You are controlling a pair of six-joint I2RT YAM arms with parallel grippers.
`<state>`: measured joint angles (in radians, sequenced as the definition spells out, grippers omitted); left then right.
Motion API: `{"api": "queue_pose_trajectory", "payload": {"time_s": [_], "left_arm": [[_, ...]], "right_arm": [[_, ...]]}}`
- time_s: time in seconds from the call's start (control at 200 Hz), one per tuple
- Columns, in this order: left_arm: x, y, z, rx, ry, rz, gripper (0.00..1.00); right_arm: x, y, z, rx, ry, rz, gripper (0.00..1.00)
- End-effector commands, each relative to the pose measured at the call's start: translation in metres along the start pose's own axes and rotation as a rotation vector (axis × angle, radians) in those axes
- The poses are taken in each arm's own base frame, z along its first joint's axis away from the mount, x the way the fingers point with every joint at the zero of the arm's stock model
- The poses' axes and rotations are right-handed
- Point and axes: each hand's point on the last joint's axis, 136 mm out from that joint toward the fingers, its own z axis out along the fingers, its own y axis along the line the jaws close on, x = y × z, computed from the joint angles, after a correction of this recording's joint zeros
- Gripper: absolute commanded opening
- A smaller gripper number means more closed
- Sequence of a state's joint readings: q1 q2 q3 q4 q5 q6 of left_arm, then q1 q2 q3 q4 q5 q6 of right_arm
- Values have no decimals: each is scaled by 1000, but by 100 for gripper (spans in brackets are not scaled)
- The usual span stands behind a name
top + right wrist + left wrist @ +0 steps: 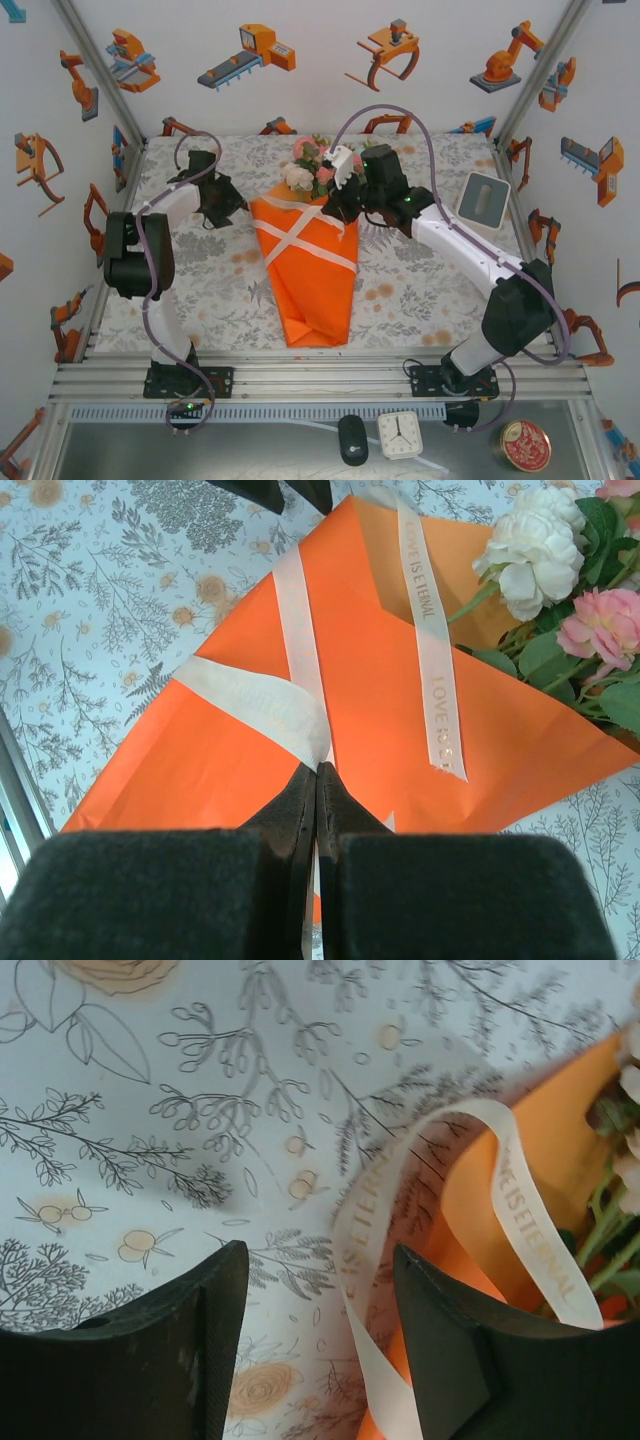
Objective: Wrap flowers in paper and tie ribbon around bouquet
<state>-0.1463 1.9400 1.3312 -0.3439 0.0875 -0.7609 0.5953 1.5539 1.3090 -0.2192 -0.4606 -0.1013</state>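
The bouquet lies mid-table, an orange paper (310,270) cone with its point toward the arms and pink and white flowers (308,165) at its far end. A cream ribbon (300,235) crosses the cone. My left gripper (238,208) sits by the cone's upper left corner. In the left wrist view it (320,1300) is open, with a ribbon (365,1250) loop standing between the fingers, nearer the right one, beside the paper (560,1140). My right gripper (338,210) is at the cone's upper right edge. Over the paper (380,710) it (317,770) is shut on the ribbon (270,705), near the flowers (540,540).
A white boxy device (484,203) stands on the patterned cloth (420,290) at the right back. Printed walls close in three sides. Below the metal front rail (320,380) lie a mouse (352,438), a small clock (399,435) and a round tin (525,445).
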Motion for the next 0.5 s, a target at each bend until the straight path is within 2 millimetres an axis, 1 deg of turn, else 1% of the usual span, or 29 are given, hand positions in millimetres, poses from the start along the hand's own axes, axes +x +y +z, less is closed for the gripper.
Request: {"api": "queue_pose_trajectory", "payload": {"time_s": [0.0, 0.095, 0.19, 0.35, 0.41, 0.461, 0.496], "left_arm": [[1, -6, 9, 18, 21, -86, 56], [1, -6, 18, 13, 32, -96, 56], [4, -14, 28, 52, 48, -107, 56], [4, -30, 34, 109, 58, -84, 53], [10, -31, 40, 105, 82, -62, 53], [15, -31, 44, 87, 106, -37, 49], [18, -27, 46, 54, 115, -26, 44]], "right_arm": [[-7, 4, -3, -17, -28, 6, 0], [-7, 3, -2, -18, -25, 8, 0], [-7, 4, -2, -23, -23, 9, 0], [-5, 4, 0, -25, -12, 15, 0], [-5, 3, 0, -25, -12, 16, 0], [-6, 3, 0, -24, -15, 19, 0], [-6, 3, 0, -23, -16, 21, 0]]}}
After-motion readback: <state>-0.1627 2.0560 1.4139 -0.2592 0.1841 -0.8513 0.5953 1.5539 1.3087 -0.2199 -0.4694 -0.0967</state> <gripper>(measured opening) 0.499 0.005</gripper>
